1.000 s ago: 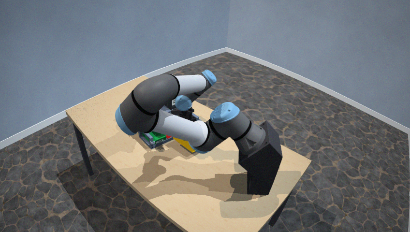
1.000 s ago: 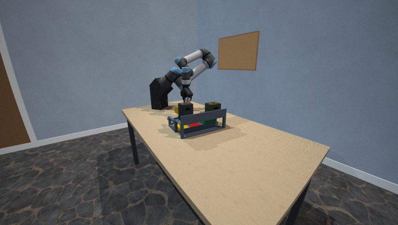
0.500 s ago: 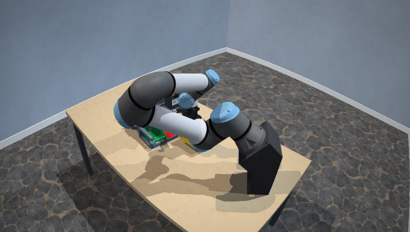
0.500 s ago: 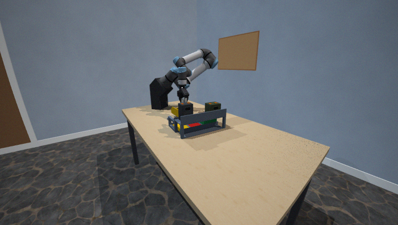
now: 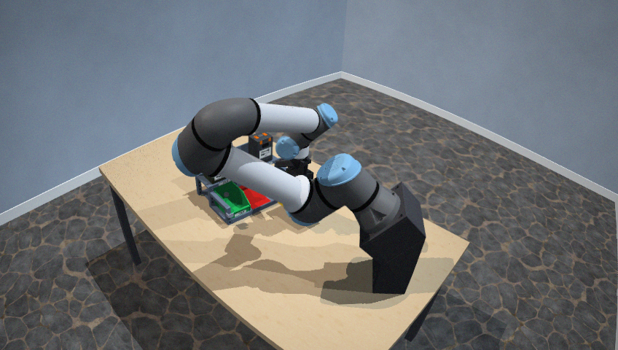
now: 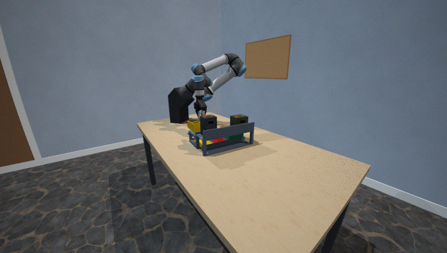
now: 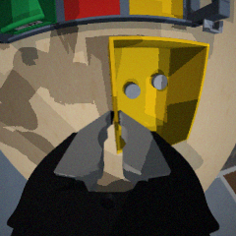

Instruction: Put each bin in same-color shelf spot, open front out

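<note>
The jaws (image 5: 299, 168) (image 6: 201, 115) are clenched on one side wall of the yellow bin (image 6: 193, 126) (image 7: 140, 61), with the wall's thin edge between their tips. The bin is held above the wooden surface (image 5: 303, 325) (image 6: 266, 187) (image 7: 59, 88), out in front of the low blue-gray shelf (image 5: 243, 219) (image 6: 228, 130) (image 7: 93, 25). Two round gray parts (image 7: 132, 90) (image 7: 159, 81) are inside it. On the shelf, the yellow mark (image 6: 205, 142) (image 7: 155, 8) is uncovered, and so is the red mark (image 5: 259, 197) (image 6: 218, 139) (image 7: 91, 8) in the middle. The green bin (image 5: 234, 197) (image 6: 234, 136) (image 7: 25, 17) sits at the other end; whether it is fully behind the front lip cannot be told. A dark gray box (image 5: 260, 149) (image 6: 208, 122) and a dark green box (image 6: 239, 120), both with orange patches, stand on top of the shelf.
</note>
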{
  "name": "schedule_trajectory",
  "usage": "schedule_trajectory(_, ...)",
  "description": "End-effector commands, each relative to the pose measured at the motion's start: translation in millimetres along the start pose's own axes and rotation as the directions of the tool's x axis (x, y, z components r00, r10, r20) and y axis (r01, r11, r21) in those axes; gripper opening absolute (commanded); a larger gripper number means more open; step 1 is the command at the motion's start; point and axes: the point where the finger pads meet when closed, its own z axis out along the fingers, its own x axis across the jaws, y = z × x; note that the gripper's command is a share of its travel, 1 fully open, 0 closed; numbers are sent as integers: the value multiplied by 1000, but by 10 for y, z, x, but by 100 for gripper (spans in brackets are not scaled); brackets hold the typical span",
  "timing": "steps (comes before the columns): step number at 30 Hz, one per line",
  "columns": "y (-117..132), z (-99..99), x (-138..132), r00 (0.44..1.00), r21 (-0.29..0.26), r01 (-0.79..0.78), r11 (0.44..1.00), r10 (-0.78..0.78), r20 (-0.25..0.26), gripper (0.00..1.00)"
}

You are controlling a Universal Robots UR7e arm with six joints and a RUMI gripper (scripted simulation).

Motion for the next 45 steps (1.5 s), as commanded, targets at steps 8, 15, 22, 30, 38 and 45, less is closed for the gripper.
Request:
schedule_trajectory(8, 9, 25, 270, 1000, 0, -11, 1000, 11, 0, 0)
schedule_trajectory(15, 12, 26, 303, 1000, 0, -12, 1000, 12, 0, 0)
schedule_trajectory(22, 13, 26, 308, 1000, 0, -12, 1000, 12, 0, 0)
schedule_trajectory(30, 13, 27, 309, 1000, 0, -12, 1000, 12, 0, 0)
schedule_trajectory(38, 9, 27, 309, 1000, 0, -12, 1000, 12, 0, 0)
schedule_trajectory(45, -37, 27, 309, 1000, 0, -12, 1000, 12, 0, 0)
